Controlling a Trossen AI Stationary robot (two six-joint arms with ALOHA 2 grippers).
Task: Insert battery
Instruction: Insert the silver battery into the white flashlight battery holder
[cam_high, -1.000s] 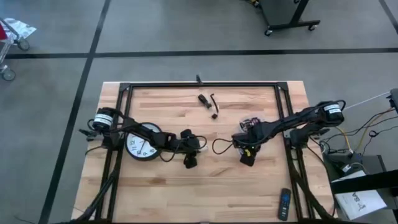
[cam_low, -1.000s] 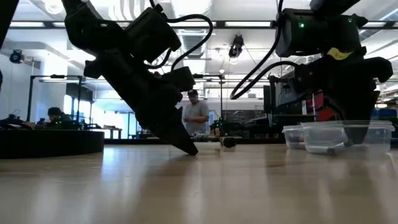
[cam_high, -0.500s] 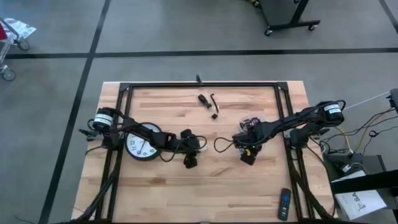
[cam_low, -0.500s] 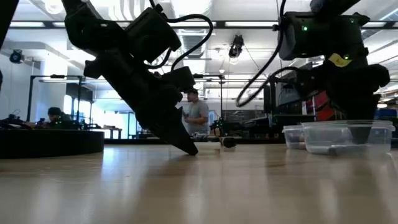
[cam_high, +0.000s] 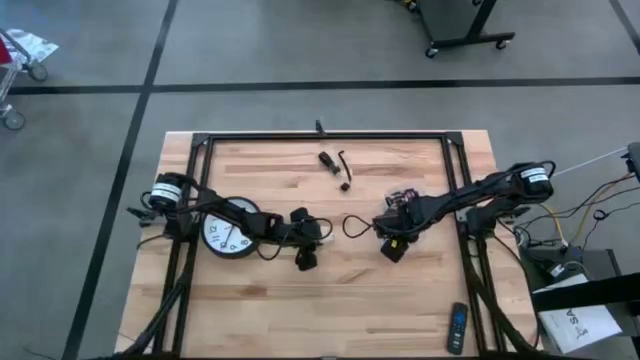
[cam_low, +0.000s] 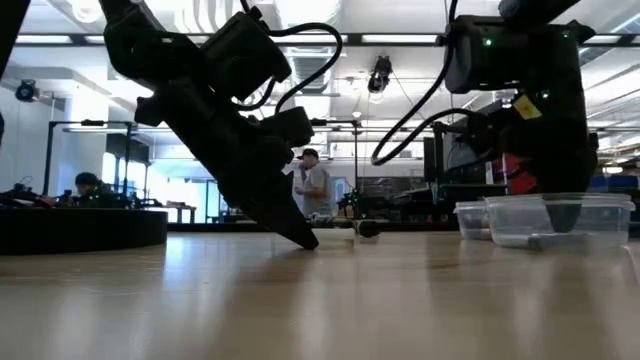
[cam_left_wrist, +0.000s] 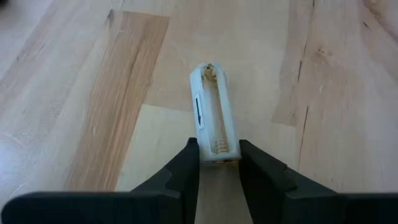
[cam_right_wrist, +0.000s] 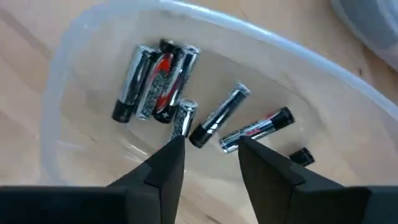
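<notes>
The left gripper pinches the near end of a white battery holder, one finger on each side, and the holder lies flat on the wooden table with its open, empty channel facing up. From above, this gripper sits near the table's middle, just beside the wall clock that lies face up under the left arm.

The right gripper has its fingers spread apart and holds nothing. It hangs over a clear plastic tub of loose batteries, with one battery lying right between the fingertips. In the low view two clear tubs stand on the table's right side under the right arm.

Other things lie well apart: small dark parts near the far edge, a remote control at the near right corner. A person stands in the room beyond.

Against half a second ago, the right gripper has shifted slightly over the tub; the left one has stayed put on the holder.
</notes>
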